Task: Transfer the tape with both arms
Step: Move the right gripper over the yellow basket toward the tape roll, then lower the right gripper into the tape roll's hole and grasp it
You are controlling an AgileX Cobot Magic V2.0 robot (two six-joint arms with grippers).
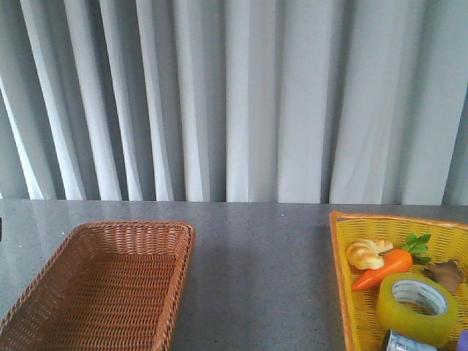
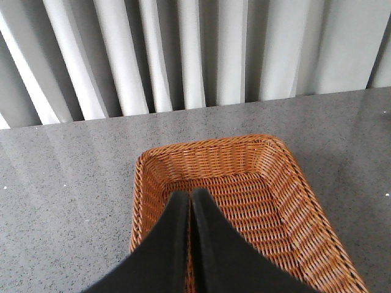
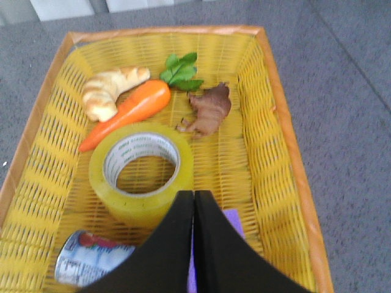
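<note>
The tape (image 1: pixel 417 307), a wide yellow translucent roll with a white printed core, lies flat in the yellow basket (image 1: pixel 341 278) at the front right. It also shows in the right wrist view (image 3: pixel 142 172). My right gripper (image 3: pixel 193 196) is shut and empty, hovering above the basket just beside the roll. My left gripper (image 2: pixel 190 195) is shut and empty above the empty brown wicker basket (image 2: pixel 287 160), which stands at the front left (image 1: pixel 183 241). Neither arm shows in the front view.
The yellow basket (image 3: pixel 284 122) also holds a carrot (image 3: pixel 131 110), a ginger-like piece (image 3: pixel 110 90), a brown root (image 3: pixel 209 111), green leaves (image 3: pixel 181 70), a small can (image 3: pixel 85 259) and a purple thing (image 3: pixel 233 221). Grey curtains (image 1: pixel 234 95) hang behind the grey table (image 1: pixel 263 256).
</note>
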